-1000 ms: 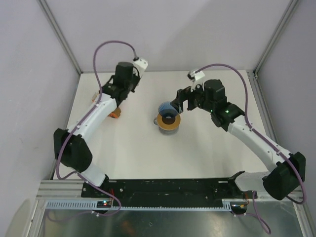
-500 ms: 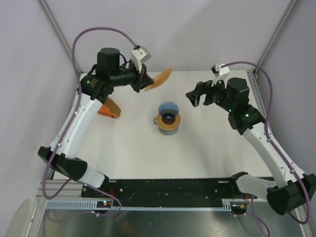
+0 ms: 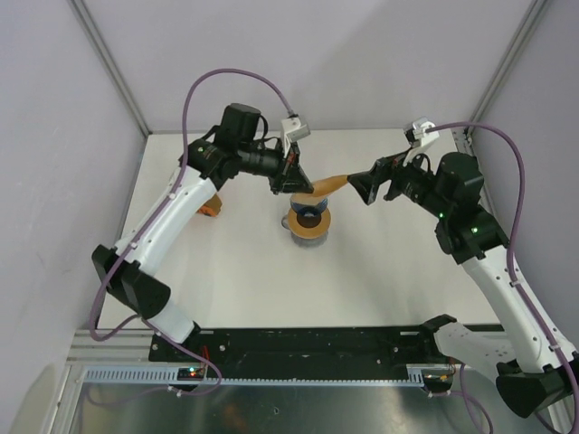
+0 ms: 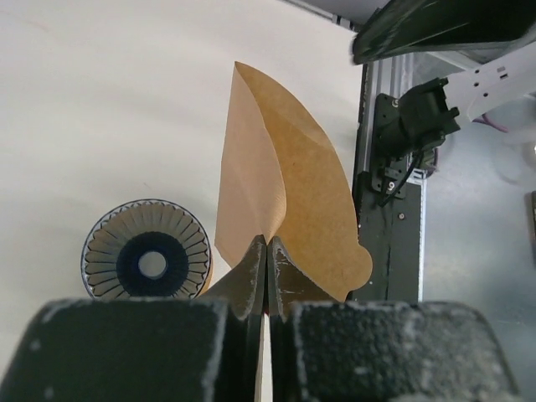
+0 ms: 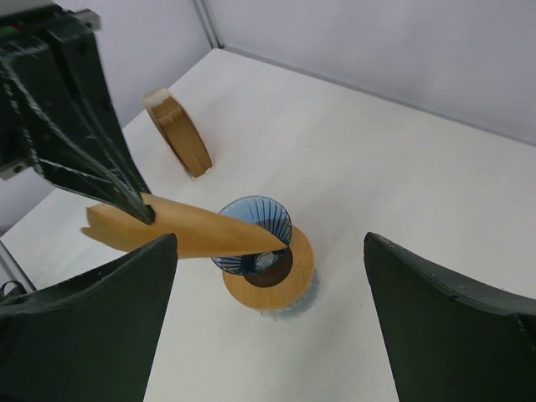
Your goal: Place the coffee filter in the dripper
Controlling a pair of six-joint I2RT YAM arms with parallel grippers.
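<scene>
Pinched flat in the left claw, the coffee filter points straight ahead of it, over the dripper just beneath; the right claw is spread.

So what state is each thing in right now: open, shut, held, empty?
Left gripper: shut on the filter.
Right gripper: open, holding nothing.
Filter: folded, held in the air by the dripper, not in it.
Dripper: upright on the ring, empty.
Ring: lying flat under the dripper.
Holder: standing on edge, untouched.
</scene>
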